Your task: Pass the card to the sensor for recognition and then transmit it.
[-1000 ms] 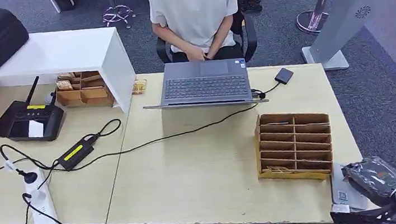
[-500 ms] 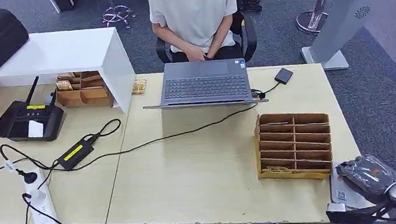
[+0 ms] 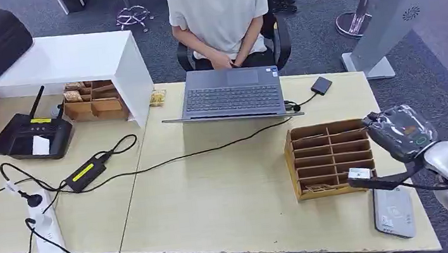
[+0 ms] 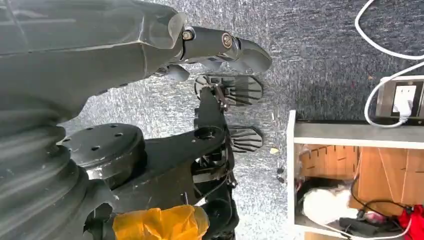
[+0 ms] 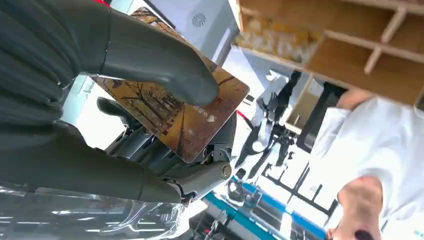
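— Where's your card [image 5: 185, 117]?
— Pinched under the right hand's [image 3: 400, 132] thumb, beside the wooden organizer [image 3: 330, 159]; the thumb hides only a small part of its upper face.
— And your left hand [image 4: 220, 47]?
— Hanging over carpet, fingers curled, holding nothing.
— The sensor [image 3: 393, 212]?
— On the table edge, apart from the card.

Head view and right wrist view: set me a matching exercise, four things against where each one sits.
Things:
1. card
2. laptop
3. card reader
4. wooden organizer

Places:
A. flat on the desk's near right corner
B. held in the right robot hand
C. in front of the seated person
D. on the desk, just beyond the card reader

Pairs: 1-B, 2-C, 3-A, 4-D
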